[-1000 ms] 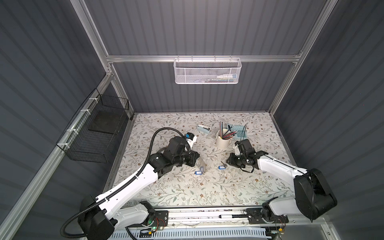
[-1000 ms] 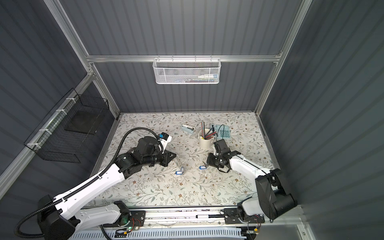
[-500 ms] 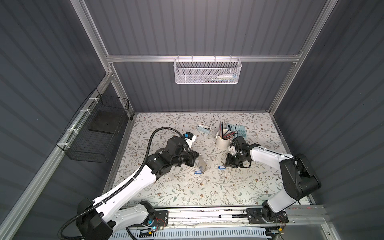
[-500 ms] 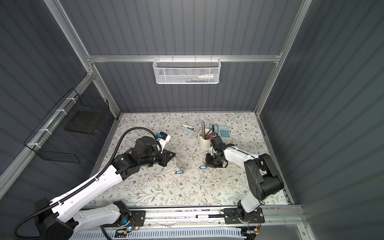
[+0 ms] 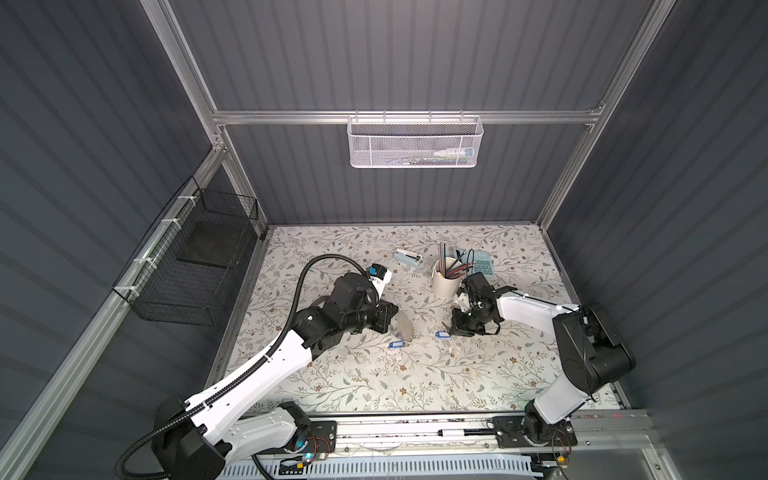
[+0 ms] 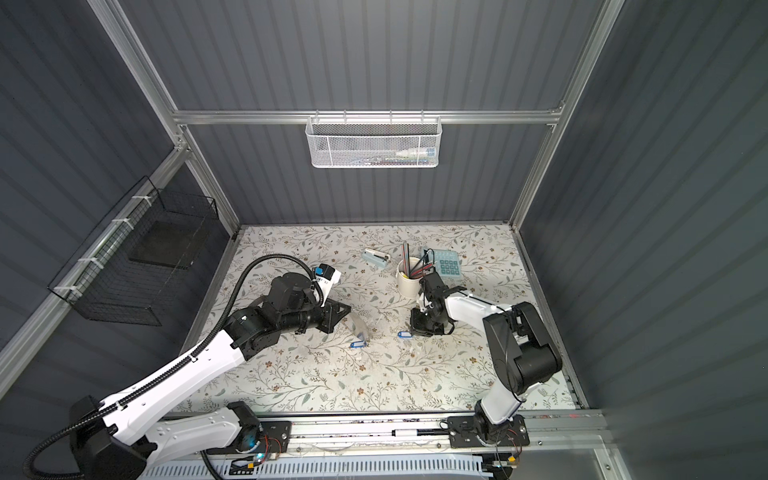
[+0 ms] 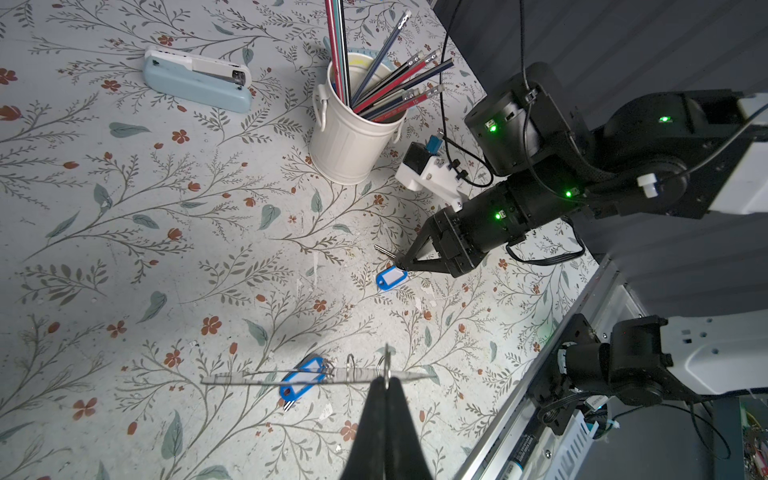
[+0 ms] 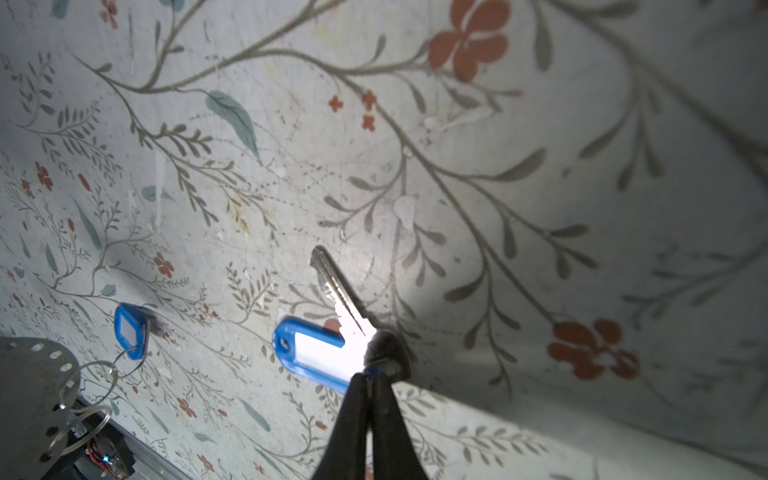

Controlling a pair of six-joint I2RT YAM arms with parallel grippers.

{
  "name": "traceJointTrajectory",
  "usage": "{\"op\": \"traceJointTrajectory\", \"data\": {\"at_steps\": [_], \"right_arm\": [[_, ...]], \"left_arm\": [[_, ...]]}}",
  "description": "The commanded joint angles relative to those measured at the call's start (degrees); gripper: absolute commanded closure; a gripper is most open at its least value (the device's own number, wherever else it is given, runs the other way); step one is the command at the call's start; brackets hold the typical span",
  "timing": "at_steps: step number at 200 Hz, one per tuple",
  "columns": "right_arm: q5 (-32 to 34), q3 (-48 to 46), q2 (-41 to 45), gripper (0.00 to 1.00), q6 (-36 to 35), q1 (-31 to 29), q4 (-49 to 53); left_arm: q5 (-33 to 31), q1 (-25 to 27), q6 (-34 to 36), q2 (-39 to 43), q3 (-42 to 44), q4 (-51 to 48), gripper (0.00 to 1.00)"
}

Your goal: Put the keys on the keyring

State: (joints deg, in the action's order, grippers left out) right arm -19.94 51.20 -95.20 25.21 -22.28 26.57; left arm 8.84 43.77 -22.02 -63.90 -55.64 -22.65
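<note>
My left gripper (image 7: pixel 386 381) is shut on the rim of the keyring (image 7: pixel 316 377), a thin grey plate seen edge-on in the left wrist view and held tilted well above the mat (image 5: pixel 402 326). A blue-tagged key (image 7: pixel 301 379) lies loose on the mat under it. My right gripper (image 8: pixel 374 371) is shut on the head end of the other key (image 8: pixel 336 286), whose blue tag (image 8: pixel 311 353) lies flat on the mat. Both top views show this tag (image 5: pixel 443 334) (image 6: pixel 404 334) by the right fingertips (image 5: pixel 454 331).
A white cup of pencils (image 5: pixel 444 282) stands just behind the right wrist. A pale blue stapler (image 5: pixel 407 258) and a teal calculator (image 5: pixel 481 266) lie further back. A black wire basket (image 5: pixel 195 266) hangs on the left wall, a white one (image 5: pixel 415 143) on the back rail.
The right gripper's jaws have closed on the key by its tag, and the right arm's elbow has swung inward. The left arm and keyring have barely moved.
</note>
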Motion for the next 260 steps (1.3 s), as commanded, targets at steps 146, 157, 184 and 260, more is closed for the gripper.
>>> {"op": "traceJointTrajectory", "data": {"at_steps": [146, 157, 184, 260], "right_arm": [[21.7, -21.8, 10.0, 1.00, 4.9, -6.0, -37.2], [21.2, -23.1, 10.7, 1.00, 4.9, -6.1, -37.1], [21.1, -25.2, 14.0, 0.92, 5.5, -6.7, -35.7], [14.9, -21.1, 21.6, 0.69, 4.9, -6.3, -24.1]], "left_arm": [[0.7, -0.3, 0.3, 1.2, -0.9, 1.4, 1.00], [0.6, -0.3, 0.4, 1.2, -0.8, 1.2, 1.00], [0.9, -0.3, 0.4, 0.5, -0.7, 1.6, 1.00], [1.0, -0.3, 0.5, 0.0, -0.9, 2.0, 1.00]]}}
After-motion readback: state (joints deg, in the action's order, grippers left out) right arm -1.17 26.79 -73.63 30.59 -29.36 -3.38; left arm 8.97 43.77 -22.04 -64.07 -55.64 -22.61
